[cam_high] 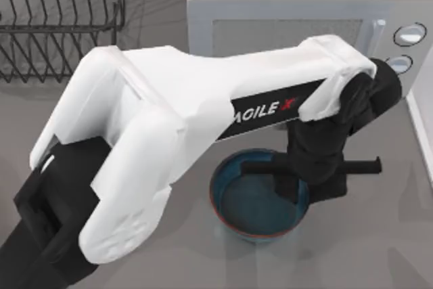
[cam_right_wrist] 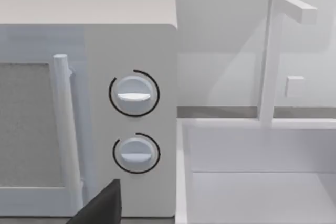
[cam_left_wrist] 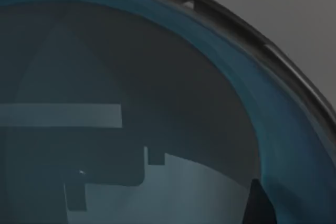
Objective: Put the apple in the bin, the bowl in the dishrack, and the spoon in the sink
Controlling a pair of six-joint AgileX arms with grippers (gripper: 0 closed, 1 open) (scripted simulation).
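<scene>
The teal-blue bowl with a reddish-brown rim stands on the grey counter in front of the microwave. My left arm reaches across from the left, and its black gripper hangs straight down over the bowl's right rim. The left wrist view looks closely into the bowl's glazed inside, with the rim curving past. The black wire dishrack stands at the back left. The white sink lies beside the microwave in the right wrist view. The apple, the spoon and the bin are out of view.
A white microwave with two dials stands at the back, close behind the bowl. A white faucet rises behind the sink. The sink's edge runs along the right side. A dark part of my right gripper pokes in low.
</scene>
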